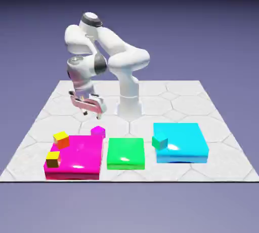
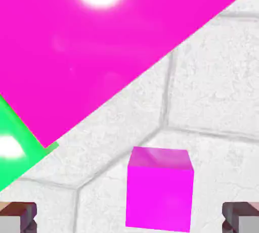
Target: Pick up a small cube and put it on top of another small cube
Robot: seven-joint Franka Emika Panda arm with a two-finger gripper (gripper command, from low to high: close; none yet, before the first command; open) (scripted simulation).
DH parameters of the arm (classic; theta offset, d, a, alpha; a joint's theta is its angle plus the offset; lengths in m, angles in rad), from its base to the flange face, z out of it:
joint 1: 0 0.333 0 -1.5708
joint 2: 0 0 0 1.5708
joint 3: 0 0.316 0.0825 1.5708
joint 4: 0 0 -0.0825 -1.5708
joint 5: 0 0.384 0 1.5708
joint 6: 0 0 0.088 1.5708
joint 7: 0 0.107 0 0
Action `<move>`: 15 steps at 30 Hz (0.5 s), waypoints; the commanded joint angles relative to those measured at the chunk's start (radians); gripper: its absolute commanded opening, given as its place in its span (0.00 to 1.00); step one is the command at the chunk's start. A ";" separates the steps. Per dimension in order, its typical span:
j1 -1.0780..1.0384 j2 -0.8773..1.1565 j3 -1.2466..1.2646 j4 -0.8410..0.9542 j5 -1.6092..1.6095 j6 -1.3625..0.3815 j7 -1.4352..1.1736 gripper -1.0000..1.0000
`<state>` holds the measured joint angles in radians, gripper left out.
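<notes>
Resting at the exterior view's left, two yellow-topped orange cubes are sitting with the magenta slab [image 1: 76, 153], one near its front-left corner and the other by its back-left edge, while the end effector [image 1: 92, 115] is hovering above the bench [image 1: 177, 100] with its fingers spread, holding nothing. Just behind that slab's back-right corner, the small magenta-pink cube [image 1: 98, 132] is lying on the bench, below the end effector. Farther right, the green slab [image 1: 126, 152] is lying flat, and a small cyan cube [image 1: 160, 141] is showing at the left side of the blue slab [image 1: 184, 136].
</notes>
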<state>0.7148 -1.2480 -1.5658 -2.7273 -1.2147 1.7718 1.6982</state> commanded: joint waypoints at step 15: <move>0.073 -0.051 -0.238 0.008 -0.206 -0.008 0.073 0.00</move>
<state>0.7876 -1.2994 -1.8044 -2.7194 -1.4189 1.7651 1.7713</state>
